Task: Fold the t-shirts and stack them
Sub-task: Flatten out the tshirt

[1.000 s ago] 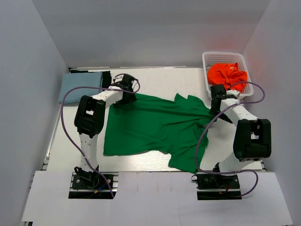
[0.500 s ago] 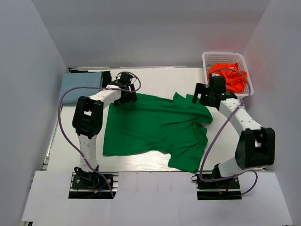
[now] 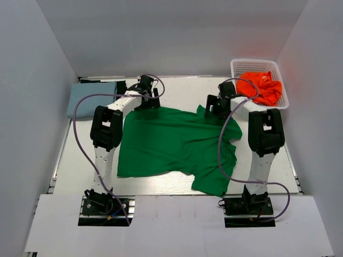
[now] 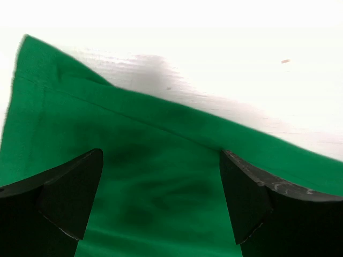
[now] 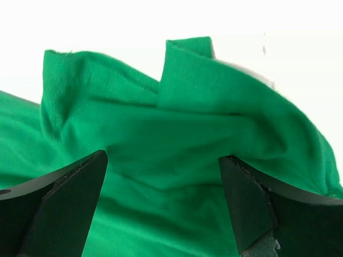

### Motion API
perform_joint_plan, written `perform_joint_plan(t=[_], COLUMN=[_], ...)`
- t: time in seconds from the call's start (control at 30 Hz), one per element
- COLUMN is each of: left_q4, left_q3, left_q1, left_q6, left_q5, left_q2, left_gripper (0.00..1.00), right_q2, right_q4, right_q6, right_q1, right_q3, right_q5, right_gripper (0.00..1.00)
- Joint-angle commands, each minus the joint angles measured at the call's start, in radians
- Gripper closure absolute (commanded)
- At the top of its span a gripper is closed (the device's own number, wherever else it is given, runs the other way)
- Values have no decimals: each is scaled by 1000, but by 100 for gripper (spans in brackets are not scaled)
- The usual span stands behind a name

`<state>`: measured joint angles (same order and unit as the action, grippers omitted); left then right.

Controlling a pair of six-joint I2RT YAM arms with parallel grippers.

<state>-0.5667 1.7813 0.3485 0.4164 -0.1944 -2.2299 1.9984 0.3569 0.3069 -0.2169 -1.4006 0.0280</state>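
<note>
The green t-shirt (image 3: 171, 144) lies spread out on the white surface (image 3: 177, 88). Its left part is mostly flat and its right part is wrinkled.

The left tool (image 4: 161, 176) hangs over the far left corner of the green t-shirt. Its two fingers stand wide apart, so it is released and holds nothing. The hem of the cloth runs across under the gap.

The right tool (image 5: 163, 182) is over the far right corner of the green t-shirt, where the cloth rises in a thick fold. It is released too, with both fingers on the near side of this fold. I cannot tell if the fingers touch the cloth.

Far left of the green t-shirt lies a folded pale blue t-shirt (image 3: 91, 99), with black cloth (image 3: 121, 85) showing at its edge. Far right of the green t-shirt, a white basket (image 3: 256, 65) holds the orange t-shirt (image 3: 259, 87).
</note>
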Motion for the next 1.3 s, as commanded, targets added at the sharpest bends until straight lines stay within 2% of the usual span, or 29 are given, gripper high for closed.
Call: perform_joint_plan(t=[0.0,0.23,0.4,0.5,0.57,0.7,0.83,0.93,0.97,1.0,1.03,1.07,1.1,1.13,1.17,1.27], left_q4=[-32,-52,-128,-128,-116,-7,43,62,62,73,73,73,73,73,73,151], left_q3=[27,111,294,392,447,468,477,434,372,330,287,242,134,72,3,-356], left_q1=[-6,-16,-38,-60,-72,-82,-82,-69,-69,-60,-60,-60,-60,-60,-60,-60], left_q6=[-31,-51,-51,-62,-73,-122,-162,-172,-172,-172,-172,-159,-143,-96,-75,2], left_q5=[-8,-62,-62,-62,-33,22,110,122,122,122,142,154,164,164,164,199], left_q2=[-20,-91,-241,-292,-316,-318,-232,-113,-76,-36,48,91,133,175,270,399], left_gripper=[0,0,0,0,0,0,0,0,0,0,0,0,0,0,0,0], right_q2=[55,229,385,476,519,496,406,240,206,88,45,7,-30,-152,-191,-389], right_q4=[-12,60,109,103,84,1,-7,28,30,15,10,4,-12,-19,-44,-75], right_q6=[1,-35,-97,-143,-178,-225,-261,-247,-239,-224,-213,-186,-167,-100,-77,-11], right_q1=[2,10,11,16,24,25,14,-2,-16,-21,-21,-27,-26,-21,-18,-12], right_q3=[-90,-313,-558,-676,-759,-795,-781,-730,-631,-586,-433,-375,-318,-196,-70,188], right_q5=[14,4,15,-23,10,88,104,99,99,102,96,93,89,78,72,-23], right_gripper=[10,10,10,10,10,10,10,10,10,10,10,10,10,10,10,10])
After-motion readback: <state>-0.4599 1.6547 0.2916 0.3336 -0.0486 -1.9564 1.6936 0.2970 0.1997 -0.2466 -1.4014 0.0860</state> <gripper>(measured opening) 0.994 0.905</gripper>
